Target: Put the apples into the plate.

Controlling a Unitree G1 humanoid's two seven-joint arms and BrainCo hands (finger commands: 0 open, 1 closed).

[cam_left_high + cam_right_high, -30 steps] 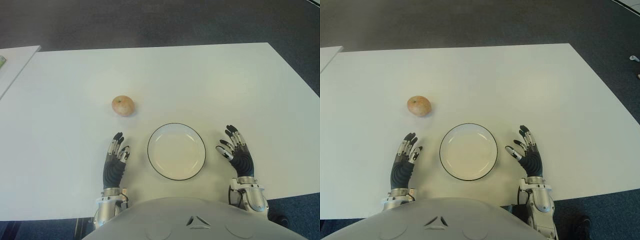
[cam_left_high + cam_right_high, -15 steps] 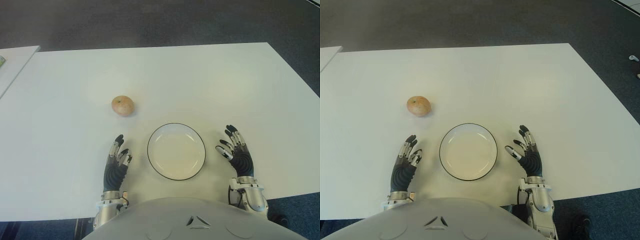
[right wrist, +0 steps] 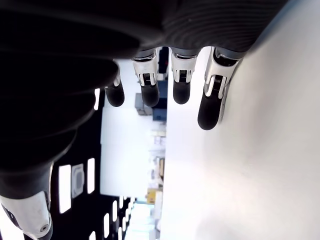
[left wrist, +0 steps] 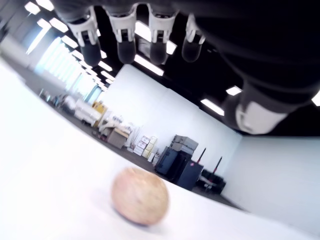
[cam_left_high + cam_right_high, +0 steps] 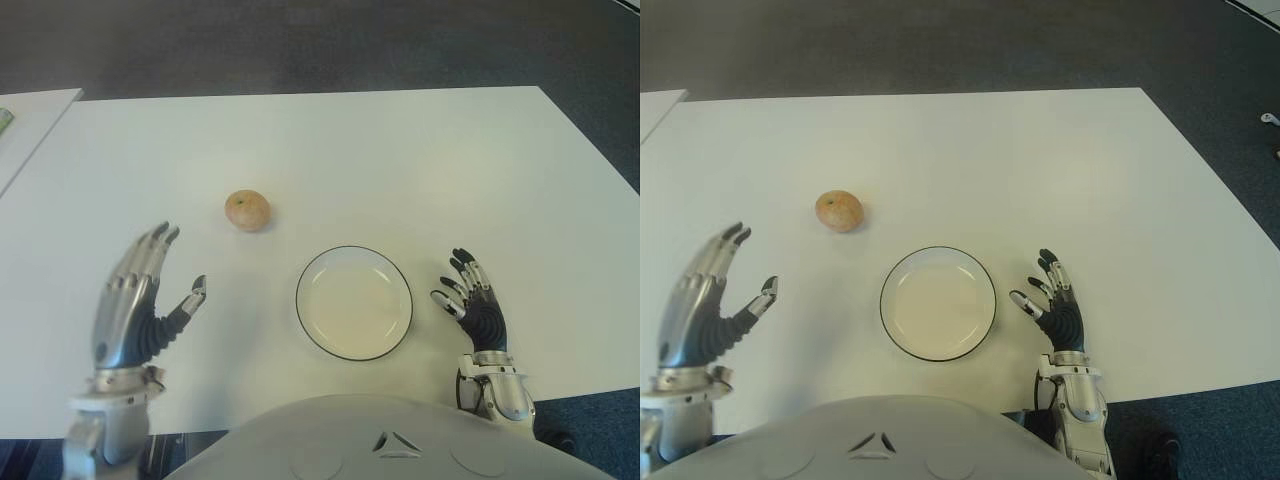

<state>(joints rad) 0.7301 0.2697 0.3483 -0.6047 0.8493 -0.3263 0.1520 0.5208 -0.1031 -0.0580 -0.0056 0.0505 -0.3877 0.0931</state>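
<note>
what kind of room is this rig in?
Likely an office or lab floor: a plain white table on dark carpet, and the left wrist view shows ceiling strip lights and stacked boxes and cases along a far wall.

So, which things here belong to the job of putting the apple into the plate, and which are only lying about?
Belong to the job:
- round yellow-red apple, on the table, apart from the plate
- round white plate with dark rim, empty
- left hand, raised, fingers spread

Only there:
- right hand, open, right of the plate
- white table
</note>
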